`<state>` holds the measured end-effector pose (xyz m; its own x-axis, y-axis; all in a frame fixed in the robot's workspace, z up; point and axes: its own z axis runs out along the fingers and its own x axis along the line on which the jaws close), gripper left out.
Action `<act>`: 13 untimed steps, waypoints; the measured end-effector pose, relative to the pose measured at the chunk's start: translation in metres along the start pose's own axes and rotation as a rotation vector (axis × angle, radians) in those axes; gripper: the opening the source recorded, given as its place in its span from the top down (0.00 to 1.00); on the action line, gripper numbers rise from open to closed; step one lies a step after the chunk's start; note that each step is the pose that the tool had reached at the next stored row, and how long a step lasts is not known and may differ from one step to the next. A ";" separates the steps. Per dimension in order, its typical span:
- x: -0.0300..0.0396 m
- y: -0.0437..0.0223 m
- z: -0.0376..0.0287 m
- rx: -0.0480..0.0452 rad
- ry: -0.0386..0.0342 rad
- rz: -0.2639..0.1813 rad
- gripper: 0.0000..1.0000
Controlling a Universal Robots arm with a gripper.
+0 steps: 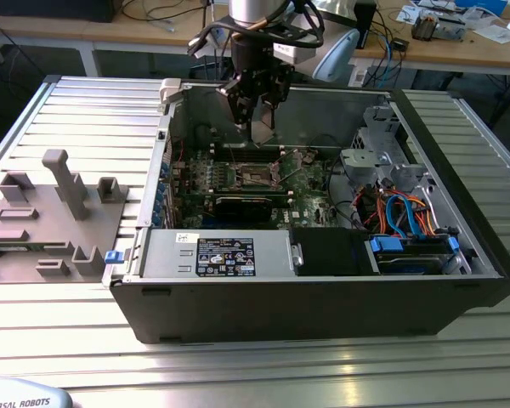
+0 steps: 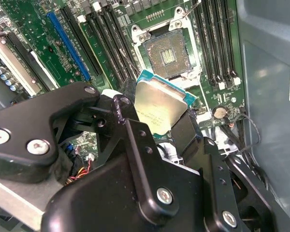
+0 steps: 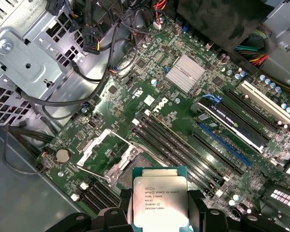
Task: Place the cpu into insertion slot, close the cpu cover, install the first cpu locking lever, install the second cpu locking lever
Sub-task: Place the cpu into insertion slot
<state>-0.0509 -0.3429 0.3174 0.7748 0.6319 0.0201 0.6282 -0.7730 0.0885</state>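
Note:
My gripper (image 1: 260, 119) hangs inside the open computer case (image 1: 323, 297), above the green motherboard (image 3: 183, 121). It is shut on the cpu (image 2: 159, 108), a square silver-grey chip on a teal base, held by two opposite edges between black fingers (image 2: 189, 131). In both wrist views the cpu (image 3: 159, 203) floats clear of the board, close to the insertion slot (image 2: 168, 53), which lies bare with its contact field showing. The cpu cover (image 3: 106, 146), a silvery frame plate, stands swung open beside the slot (image 1: 257, 176). A thin wire lever (image 3: 94, 170) lies next to it.
Black memory slots (image 3: 174, 140) flank the socket, and a heatsink (image 3: 187, 72) and blue and white card slots (image 3: 222, 140) lie beyond. A metal drive cage (image 1: 378, 149) with cables (image 1: 404, 212) stands at the exterior view's right. A grey fixture (image 1: 51, 212) sits on the table outside the case.

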 end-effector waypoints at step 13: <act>0.0000 -0.0001 0.0011 0.0319 -0.0034 -0.288 0.46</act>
<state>-0.0509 -0.3429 0.3163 0.5641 0.8257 -0.0047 0.8245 -0.5629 0.0586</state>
